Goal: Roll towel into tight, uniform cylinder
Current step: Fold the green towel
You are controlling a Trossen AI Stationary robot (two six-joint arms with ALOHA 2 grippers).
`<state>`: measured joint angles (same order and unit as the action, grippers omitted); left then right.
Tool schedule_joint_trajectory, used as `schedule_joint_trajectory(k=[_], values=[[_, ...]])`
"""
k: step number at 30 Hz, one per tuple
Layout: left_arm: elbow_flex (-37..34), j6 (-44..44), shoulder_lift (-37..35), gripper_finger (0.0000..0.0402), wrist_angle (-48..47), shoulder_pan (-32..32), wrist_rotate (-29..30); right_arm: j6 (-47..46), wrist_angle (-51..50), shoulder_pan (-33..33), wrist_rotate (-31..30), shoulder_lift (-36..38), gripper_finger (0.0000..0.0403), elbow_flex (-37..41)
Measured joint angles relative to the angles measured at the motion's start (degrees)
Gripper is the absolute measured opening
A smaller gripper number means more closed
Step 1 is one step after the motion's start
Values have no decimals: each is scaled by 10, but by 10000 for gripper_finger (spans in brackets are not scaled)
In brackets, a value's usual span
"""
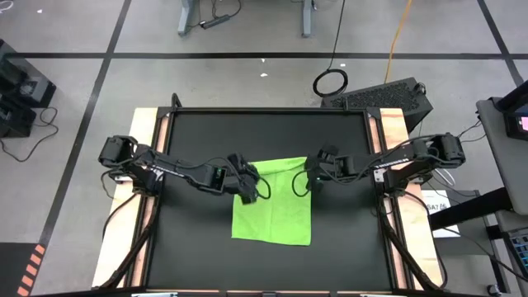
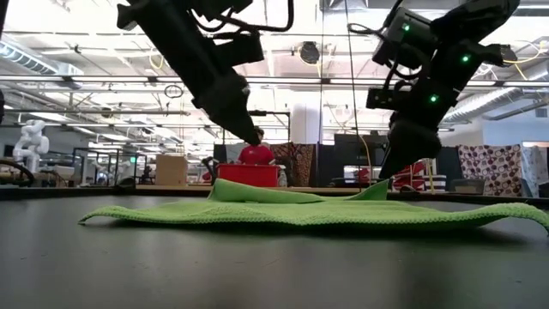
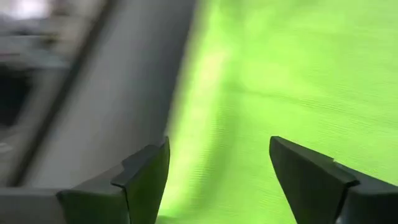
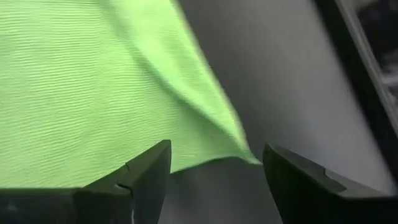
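A lime-green towel (image 1: 276, 205) lies spread nearly flat on a black mat (image 1: 190, 239), near the mat's middle. Its far edge is slightly lifted and rumpled; no roll has been started yet.

The left gripper (image 1: 247, 183) hangs over the towel's far-left corner. The left wrist view shows its fingers (image 3: 146, 177) spread wide with nothing held, the towel's side edge running between them. The right gripper (image 1: 312, 175) hangs over the towel's far-right corner. The right wrist view shows its fingers (image 4: 146, 171) equally wide and empty, with the pointed corner of the towel lying in the gap between them. In the low view both grippers sit just above the towel's far edge, where the cloth peaks up a little at each corner.

Judging from this, the step in hand is taking hold of the two far corners to begin the first fold of the roll. To do it well, both grippers should probably come down together and pinch the same small amount of cloth, so the edge stays straight. The first turn likely needs to be narrow and snug, since a loose or slanted start would give an uneven cylinder. Keeping both sides level with the towel's near edge should help the roll stay uniform.

Behind the towel, beyond the table, a person in red (image 2: 256, 154) is visible.
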<state>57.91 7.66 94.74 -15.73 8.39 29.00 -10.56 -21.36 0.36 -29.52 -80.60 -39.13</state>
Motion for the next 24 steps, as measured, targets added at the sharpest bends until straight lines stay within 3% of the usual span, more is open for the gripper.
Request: schedule_joint_trajectory(k=[2,4,12,18,24], values=[[0,-6,1,270,6,4,-79,30,14,12,11,0,238,0],[0,-7,6,260,12,9,-123,69,40,24,21,0,231,1],[0,-6,44,222,14,23,-177,160,229,42,114,0,201,1],[0,-6,85,203,33,38,-211,188,299,37,127,-2,188,0],[0,9,120,198,76,47,-215,191,397,9,187,-59,179,0]])
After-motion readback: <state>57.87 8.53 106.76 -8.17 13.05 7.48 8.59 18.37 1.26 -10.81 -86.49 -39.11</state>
